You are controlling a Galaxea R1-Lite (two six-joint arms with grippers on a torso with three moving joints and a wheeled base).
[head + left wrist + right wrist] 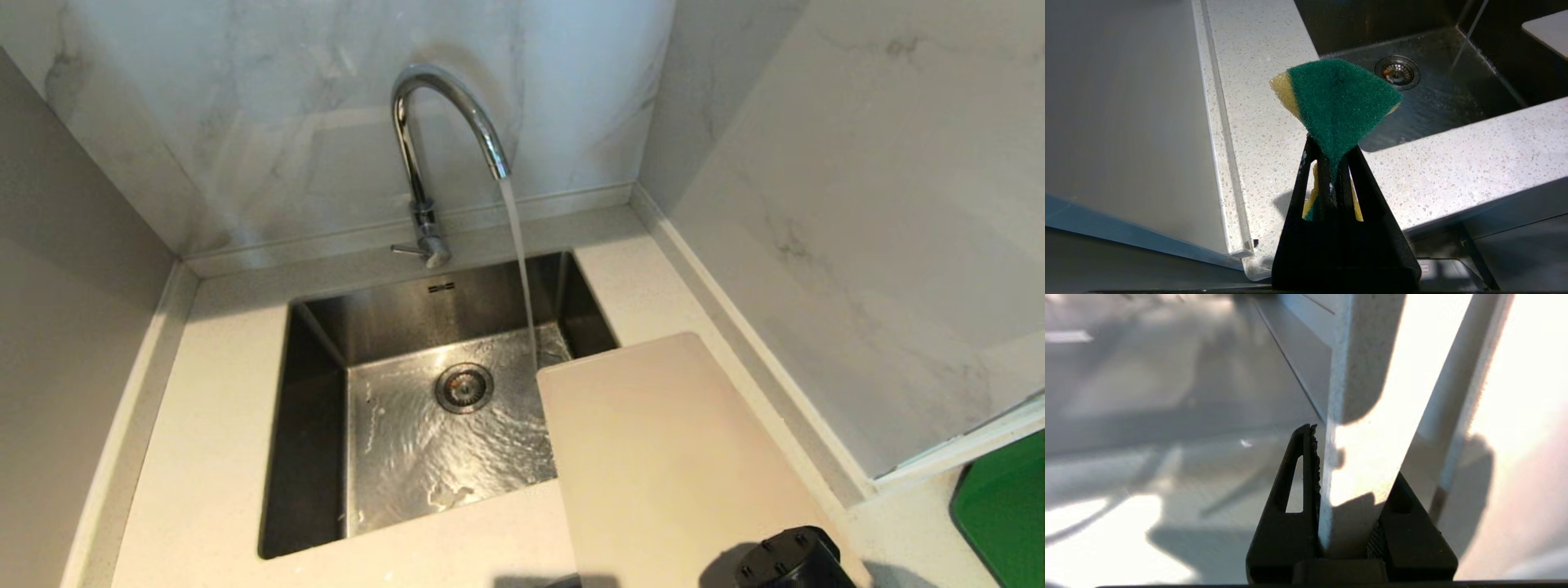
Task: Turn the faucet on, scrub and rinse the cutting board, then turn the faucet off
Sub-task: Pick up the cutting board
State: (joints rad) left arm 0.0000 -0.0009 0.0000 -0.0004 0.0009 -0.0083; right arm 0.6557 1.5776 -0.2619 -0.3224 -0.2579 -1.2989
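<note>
Water runs from the faucet [447, 122], which stands at the back edge of the tabletop [212, 392], behind the sink [314, 457]. The stream falls into the right half of the basin and lands just beside the far corner of the cutting board [669, 457]; I cannot tell whether it touches the board. The faucet's thin lever [406, 249] sticks out to the left at its base.

My right gripper [1349, 490] has its fingers [1306, 477] closed on the near short end of the cutting board, one finger on each face, with the board's edge seated between them. In the head view only the dark top of my right wrist [788, 559] shows, at the front edge of the tabletop. The cutting board reaches from there out over the right front part of the sink, its far end above the wet basin floor, near the drain [464, 387].

My left gripper [1331, 163] is pinched tight on a green-and-yellow sponge [1337, 98], the green scouring side fanning out above the fingers [1327, 183]. It hangs over the front left part of the tabletop, near the sink's front left corner, well apart from the board.

A green object [1008, 514] lies at the right edge of the tabletop.
</note>
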